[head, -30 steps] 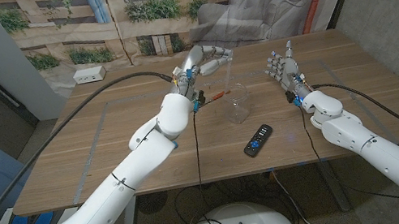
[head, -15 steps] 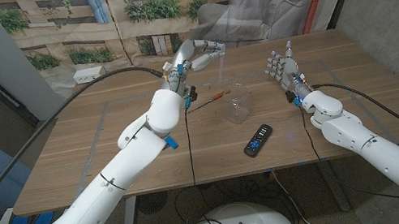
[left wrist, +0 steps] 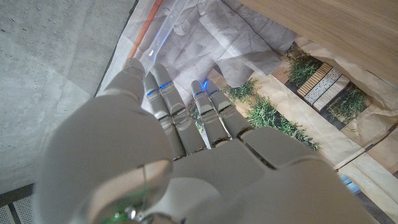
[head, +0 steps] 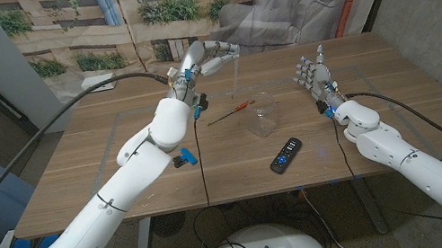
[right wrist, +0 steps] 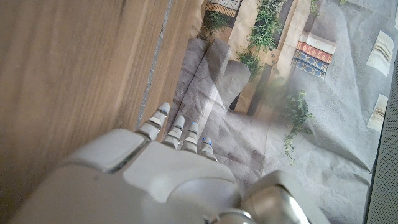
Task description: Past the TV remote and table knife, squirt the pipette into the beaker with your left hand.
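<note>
At the far side of the bench (head: 118,160), the left hand (head: 207,56) pinched the pipette (head: 234,69), lifted left of the beaker (head: 263,114), probably to squirt. The right hand (head: 313,74) stood open.

Left arm: stretched far forward and upward across the table, wrist raised high.
Left hand (head: 207,56): fingers curled together toward the thumb, apparently pinching something thin, though the head view is too small to be sure.
Right arm: reaching forward along the right side, forearm low.
Right hand (head: 313,74): upright, fingers (right wrist: 180,134) straight, holding nothing.
</note>
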`<action>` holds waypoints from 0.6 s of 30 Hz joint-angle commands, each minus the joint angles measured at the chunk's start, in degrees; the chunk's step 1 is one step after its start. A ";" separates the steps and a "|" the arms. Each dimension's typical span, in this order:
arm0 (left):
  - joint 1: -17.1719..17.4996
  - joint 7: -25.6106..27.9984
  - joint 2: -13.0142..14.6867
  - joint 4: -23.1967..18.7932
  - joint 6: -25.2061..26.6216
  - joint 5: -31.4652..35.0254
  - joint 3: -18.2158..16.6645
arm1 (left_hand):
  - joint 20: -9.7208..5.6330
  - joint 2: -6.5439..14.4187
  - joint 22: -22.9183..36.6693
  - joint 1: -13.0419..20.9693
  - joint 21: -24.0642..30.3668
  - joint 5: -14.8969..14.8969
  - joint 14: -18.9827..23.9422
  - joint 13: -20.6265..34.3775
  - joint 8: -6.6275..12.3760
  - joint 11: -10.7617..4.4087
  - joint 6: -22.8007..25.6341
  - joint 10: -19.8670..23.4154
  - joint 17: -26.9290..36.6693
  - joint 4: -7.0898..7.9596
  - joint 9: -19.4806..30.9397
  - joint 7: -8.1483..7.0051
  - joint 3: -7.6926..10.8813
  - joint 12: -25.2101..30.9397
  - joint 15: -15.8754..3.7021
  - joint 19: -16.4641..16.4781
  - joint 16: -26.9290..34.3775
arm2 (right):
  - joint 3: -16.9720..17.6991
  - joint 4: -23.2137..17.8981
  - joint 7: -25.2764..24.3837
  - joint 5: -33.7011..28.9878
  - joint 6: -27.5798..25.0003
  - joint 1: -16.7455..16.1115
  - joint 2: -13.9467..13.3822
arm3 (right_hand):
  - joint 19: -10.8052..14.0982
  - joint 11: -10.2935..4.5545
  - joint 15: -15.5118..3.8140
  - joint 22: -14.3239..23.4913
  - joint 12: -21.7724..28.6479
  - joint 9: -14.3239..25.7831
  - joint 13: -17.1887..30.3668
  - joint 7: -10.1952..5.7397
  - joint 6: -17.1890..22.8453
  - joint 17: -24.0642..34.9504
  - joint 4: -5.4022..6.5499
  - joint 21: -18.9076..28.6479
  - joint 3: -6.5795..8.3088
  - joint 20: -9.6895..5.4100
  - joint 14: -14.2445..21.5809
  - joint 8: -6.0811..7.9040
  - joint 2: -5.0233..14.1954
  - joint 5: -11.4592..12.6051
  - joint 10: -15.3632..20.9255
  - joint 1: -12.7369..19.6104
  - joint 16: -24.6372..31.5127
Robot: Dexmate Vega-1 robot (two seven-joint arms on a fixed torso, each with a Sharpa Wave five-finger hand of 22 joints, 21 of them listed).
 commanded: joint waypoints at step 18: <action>0.67 -0.50 1.16 8.18 -8.56 -3.22 -2.42 | -1.47 0.03 0.34 -0.50 0.06 0.24 -0.92 0.02 0.11 -0.41 -0.14 -0.22 0.01 -0.17 0.15 -0.17 0.61 0.21 -5.57 -0.28 -0.14 | -0.01 -0.03 -0.03 -0.02 -0.04 0.00 0.01 | 0.18 -0.12 -4.49 0.31 0.16 0.17 0.16 -0.55 0.12 0.27 0.03 0.23 -0.37 0.06 -0.66 0.37 3.34 0.32 -0.31 0.00 0.12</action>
